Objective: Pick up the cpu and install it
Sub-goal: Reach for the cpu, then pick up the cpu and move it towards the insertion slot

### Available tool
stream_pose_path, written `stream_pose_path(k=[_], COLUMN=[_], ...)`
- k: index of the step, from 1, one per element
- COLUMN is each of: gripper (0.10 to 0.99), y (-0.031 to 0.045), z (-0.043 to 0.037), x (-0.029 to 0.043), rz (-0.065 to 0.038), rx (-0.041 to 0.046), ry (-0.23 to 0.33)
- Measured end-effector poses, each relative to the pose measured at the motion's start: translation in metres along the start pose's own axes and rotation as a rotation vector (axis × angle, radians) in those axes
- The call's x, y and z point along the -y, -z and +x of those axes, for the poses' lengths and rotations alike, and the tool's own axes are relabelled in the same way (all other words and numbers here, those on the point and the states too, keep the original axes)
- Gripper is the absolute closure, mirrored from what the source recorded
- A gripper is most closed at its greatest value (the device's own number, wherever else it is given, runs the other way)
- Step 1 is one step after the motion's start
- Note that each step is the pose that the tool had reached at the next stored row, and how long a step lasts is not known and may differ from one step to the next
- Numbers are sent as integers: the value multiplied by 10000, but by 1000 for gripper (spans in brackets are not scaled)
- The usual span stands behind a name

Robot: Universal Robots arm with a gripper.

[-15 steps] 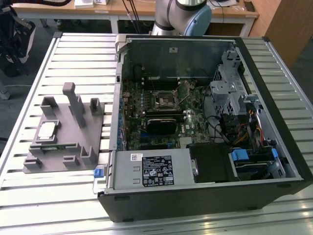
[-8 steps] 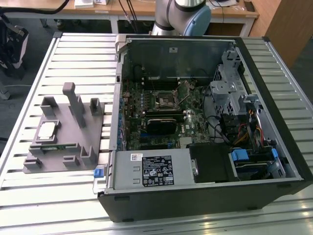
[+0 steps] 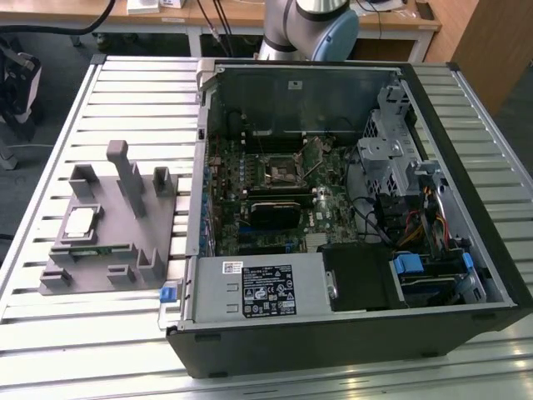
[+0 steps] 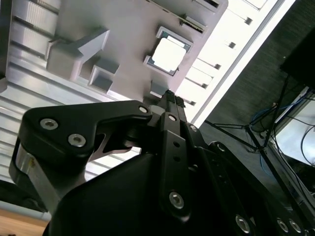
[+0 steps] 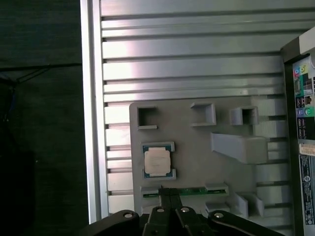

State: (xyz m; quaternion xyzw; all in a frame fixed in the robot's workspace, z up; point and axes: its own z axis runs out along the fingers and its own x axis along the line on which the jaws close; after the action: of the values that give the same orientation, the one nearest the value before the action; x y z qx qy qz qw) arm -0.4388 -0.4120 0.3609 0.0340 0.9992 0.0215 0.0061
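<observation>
You are at the very start of this job: nothing of it is done, as far as the pictures show. The cpu [image 3: 81,221] lies in its square pocket in the grey fixture [image 3: 125,242], on the side of the fixture away from the open computer case [image 3: 466,275], which stands just beside the fixture on the table [image 3: 125,100]. Both the pick-up and the fitting are left to do. Inside the case, the square socket [image 3: 279,173] on the green board looks unfilled, though it is too small here for you to count on that.

In both wrist views the gripper [image 5: 167,191] hangs above the fixture [image 5: 197,147], clear of it, and touches nothing. Its jaws are clenched together with nothing between them. In the first wrist view their tips line up with a slot of the fixture that holds a green circuit strip [image 5: 189,190], the slot just beside the pocket with the cpu [image 5: 157,161]. So the gripper is near the chip but not centred over it, and how high it hangs I cannot tell.

The chip lies flat with its pale metal top facing up, as the second wrist view also shows of the cpu [image 4: 169,54] beyond the gripper [image 4: 170,94]. It is close to square, so it has no long axis to speak of. Its sides run in line with the walls of its pocket and with the straight edges of the fixture [image 4: 128,29], not skewed. Which corner carries the keying mark I cannot make out.
</observation>
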Motion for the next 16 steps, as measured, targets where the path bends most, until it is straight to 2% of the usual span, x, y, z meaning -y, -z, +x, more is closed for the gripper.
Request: stream_pose_path(k=[4,13,16], gripper=[980,980,980], y=[-47,-90,-106], z=[43,49,48], x=[5,7,8], rz=[-1,0,7], rx=[-1,-42,-131], ry=[9,8,5])
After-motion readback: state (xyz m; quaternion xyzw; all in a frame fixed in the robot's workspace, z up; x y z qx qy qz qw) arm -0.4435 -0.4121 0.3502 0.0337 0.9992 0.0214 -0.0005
